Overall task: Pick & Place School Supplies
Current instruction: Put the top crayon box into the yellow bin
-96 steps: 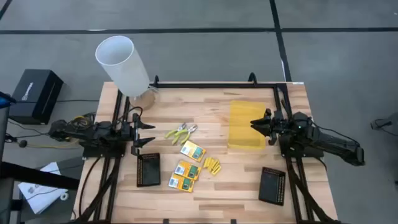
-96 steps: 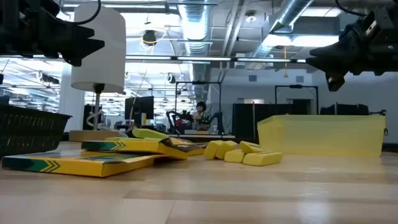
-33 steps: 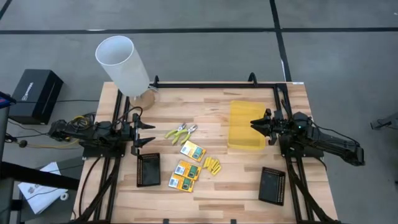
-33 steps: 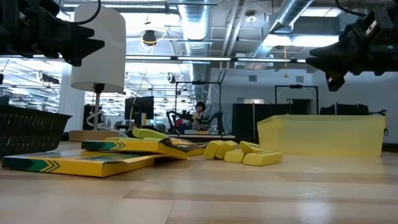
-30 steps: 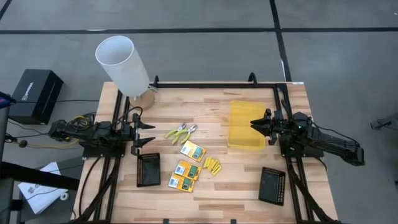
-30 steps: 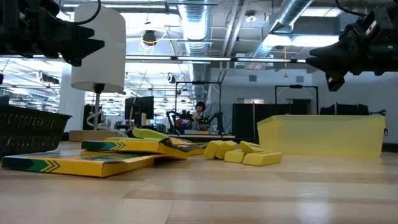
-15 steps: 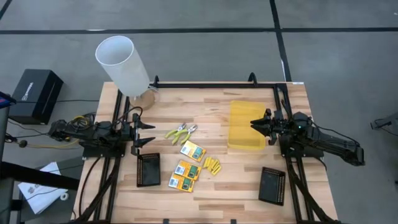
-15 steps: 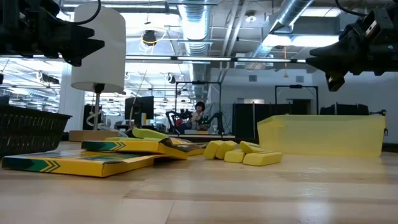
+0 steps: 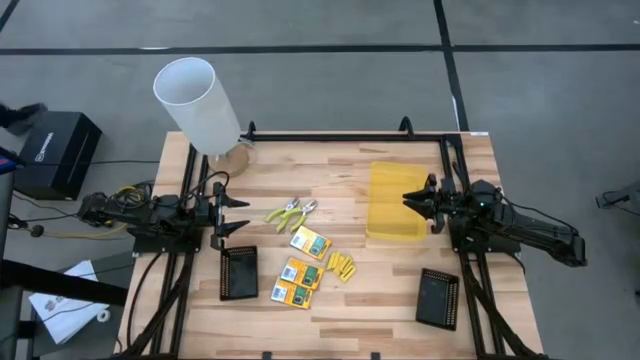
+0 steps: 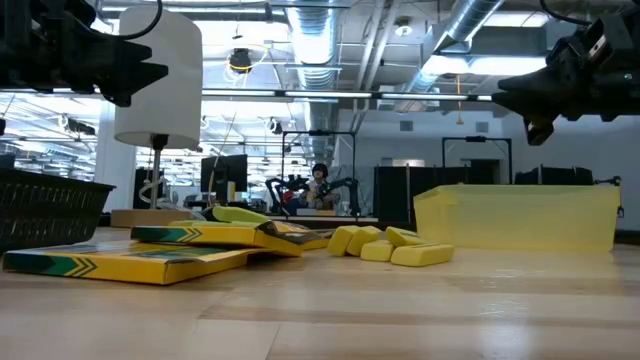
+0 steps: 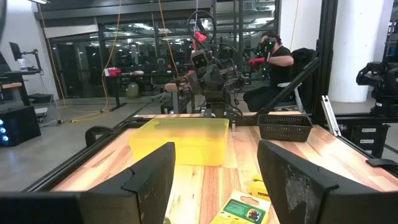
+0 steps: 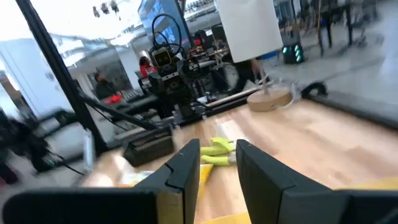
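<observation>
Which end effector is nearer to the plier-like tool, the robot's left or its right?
Left. The left end effector hovers just left of the plier-like tool; the right end effector waits farther off, above the yellow tray.

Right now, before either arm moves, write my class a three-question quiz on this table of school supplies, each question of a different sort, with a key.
1. True or false: the plier-like tool lies inside the yellow tray.
2. How many printed boxes lie on the table?
3. Which stands nearest the left gripper? A) the left mesh tray B) the right mesh tray C) the yellow sticks

Key: 1 false, it lies on the bare wood; 2 three; 3 A. The right gripper hangs over the tray's edge, empty.
</observation>
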You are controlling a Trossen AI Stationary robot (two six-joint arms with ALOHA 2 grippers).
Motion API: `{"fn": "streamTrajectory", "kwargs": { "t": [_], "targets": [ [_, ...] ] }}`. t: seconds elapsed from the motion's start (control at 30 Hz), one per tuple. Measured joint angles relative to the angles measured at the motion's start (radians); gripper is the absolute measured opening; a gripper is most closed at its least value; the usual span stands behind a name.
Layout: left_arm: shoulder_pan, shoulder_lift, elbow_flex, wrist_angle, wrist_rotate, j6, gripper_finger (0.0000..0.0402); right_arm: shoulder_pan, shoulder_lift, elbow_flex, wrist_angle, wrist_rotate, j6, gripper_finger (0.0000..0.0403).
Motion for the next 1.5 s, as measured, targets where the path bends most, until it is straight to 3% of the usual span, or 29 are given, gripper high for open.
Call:
{"fn": "streamTrajectory", "kwargs": {
  "t": [0.23, 0.63, 1.2, 1.33, 1.5],
  "targets": [
    [0.0, 0.0, 0.0, 0.001, 0.0, 0.0, 0.0224, -0.001, 0.0, 0.0, 0.024, 0.003, -0.148, 0.0097],
    [0.0, 0.0, 0.0, 0.042, 0.0, 0.0, 0.0224, -0.001, 0.0, 0.0, 0.244, 0.005, -0.127, 0.0097],
    [0.0, 0.0, 0.0, 0.108, -0.005, -0.052, 0.0224, 0.002, 0.0, 0.0, 0.246, 0.012, -0.113, 0.0097],
    [0.0, 0.003, 0.0, 0.115, -0.009, -0.052, 0.0224, 0.002, 0.0, 0.0, 0.24, 0.012, -0.171, 0.0097],
    [0.0, 0.027, 0.0, 0.124, -0.136, 0.062, 0.0224, -0.001, 0.0, 0.0, 0.29, 0.012, -0.217, 0.0097]
  ]
}}
